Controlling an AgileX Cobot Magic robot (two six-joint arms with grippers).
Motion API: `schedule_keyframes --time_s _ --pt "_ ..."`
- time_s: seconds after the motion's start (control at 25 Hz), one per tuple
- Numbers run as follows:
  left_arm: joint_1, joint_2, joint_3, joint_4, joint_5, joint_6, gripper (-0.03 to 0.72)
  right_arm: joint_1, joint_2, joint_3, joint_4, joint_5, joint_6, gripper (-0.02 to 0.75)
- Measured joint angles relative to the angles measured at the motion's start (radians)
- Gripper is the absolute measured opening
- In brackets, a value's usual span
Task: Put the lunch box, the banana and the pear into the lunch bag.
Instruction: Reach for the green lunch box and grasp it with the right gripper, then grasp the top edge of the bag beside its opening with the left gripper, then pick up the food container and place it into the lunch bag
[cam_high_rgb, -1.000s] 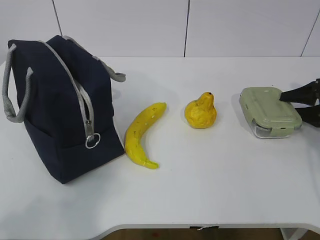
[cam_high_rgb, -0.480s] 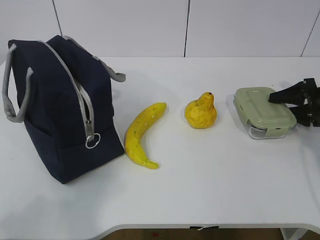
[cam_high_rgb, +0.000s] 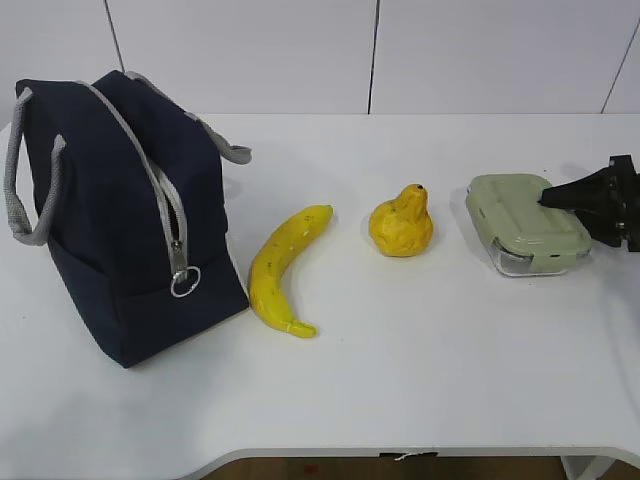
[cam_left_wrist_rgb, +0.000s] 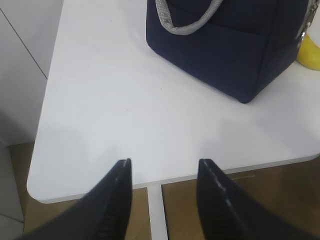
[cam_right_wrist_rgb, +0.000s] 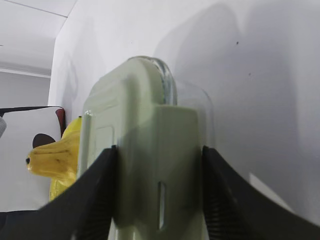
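Lunch box (cam_high_rgb: 527, 222) slid left toward pear (cam_high_rgb: 401, 223); right gripper (cam_right_wrist_rgb: 159, 187) clamped on its end, transfer starting. Left gripper (cam_left_wrist_rgb: 161, 172) open, idle; lunch bag (cam_high_rgb: 120, 220) unzipped.

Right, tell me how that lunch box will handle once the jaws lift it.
The lunch box has clear glass walls under its pale green lid, so it is probably heavy for its size and rigid. The right gripper has its jaws on both sides at one end, so the far end may sag. Smooth glass could slip, and a drop would likely crack it.
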Motion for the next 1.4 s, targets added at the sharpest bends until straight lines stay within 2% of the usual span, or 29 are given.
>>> schedule_keyframes --time_s 0.44,0.76,0.96,1.12,1.4 --pt "0.0 0.0 -0.008 -0.005 -0.006 0.0 0.31 0.0 -0.051 0.0 0.002 -0.031 0.045 0.366" --pt "0.0 0.126 -0.118 -0.022 -0.043 0.0 0.309 0.0 -0.153 -0.059 0.062 -0.029 0.117 0.365" --pt "0.0 0.293 -0.167 -0.134 -0.141 0.06 0.309 0.034 -0.206 -0.087 0.074 -0.029 0.18 0.365" --pt "0.0 0.413 -0.173 -0.251 -0.26 0.122 0.309 0.123 -0.227 -0.144 0.074 -0.016 0.223 0.363" --pt "0.0 0.631 -0.179 -0.446 -0.398 0.133 0.329 0.277 -0.228 -0.302 0.066 0.006 0.302 0.363"
